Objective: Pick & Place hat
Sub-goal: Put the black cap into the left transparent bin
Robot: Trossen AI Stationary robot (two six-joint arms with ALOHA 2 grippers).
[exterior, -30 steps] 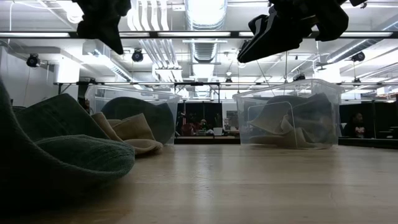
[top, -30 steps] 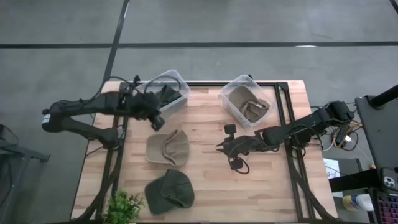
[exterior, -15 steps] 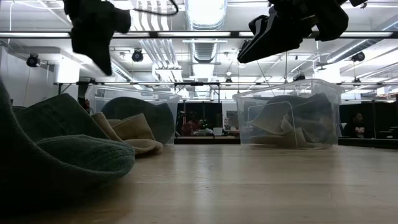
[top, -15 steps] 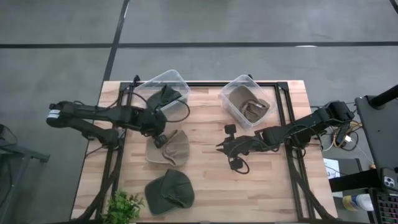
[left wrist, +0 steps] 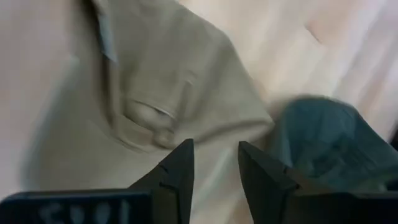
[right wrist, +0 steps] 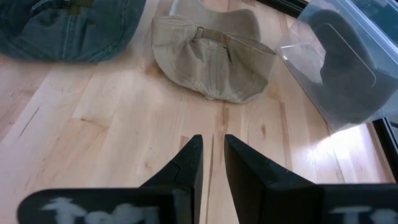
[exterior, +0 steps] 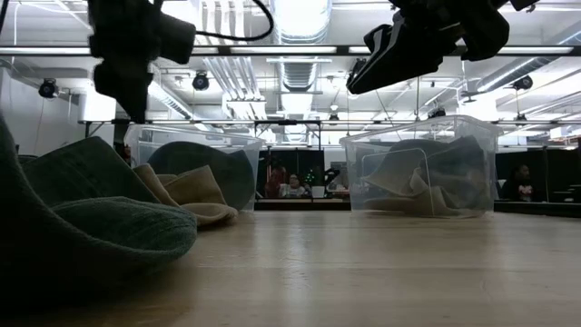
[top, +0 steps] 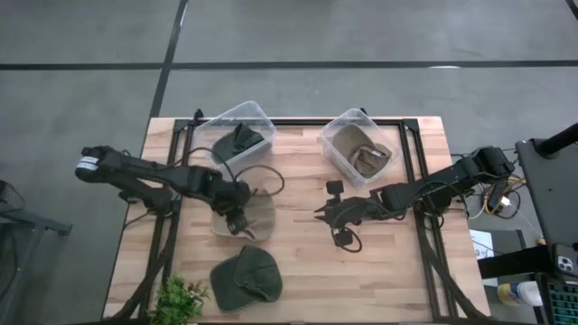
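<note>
A tan hat (top: pixel 253 209) (left wrist: pixel 155 81) lies on the table by its crown and brim, left of centre. My left gripper (top: pixel 237 221) (left wrist: pixel 215 148) hangs open just above it, fingers pointing down and clear of the cloth. A dark green hat (top: pixel 246 278) (right wrist: pixel 68 25) lies nearer the front edge. The left clear bin (top: pixel 237 135) holds another dark hat, and the right clear bin (top: pixel 357 149) holds a tan one. My right gripper (top: pixel 318 213) (right wrist: pixel 212 155) waits above mid-table with a narrow gap between its fingers and nothing in it.
A small potted plant (top: pixel 179 300) stands at the front left corner. Black frame rails (top: pixel 417 208) run along both sides of the table. Bare wood (right wrist: pixel 124 124) lies between the two hats on the table and the right arm.
My left gripper has gone from beside the left bin toward the table's near edge and now hangs over the tan hat, tipped more steeply down. The hats and the right arm have kept still.
</note>
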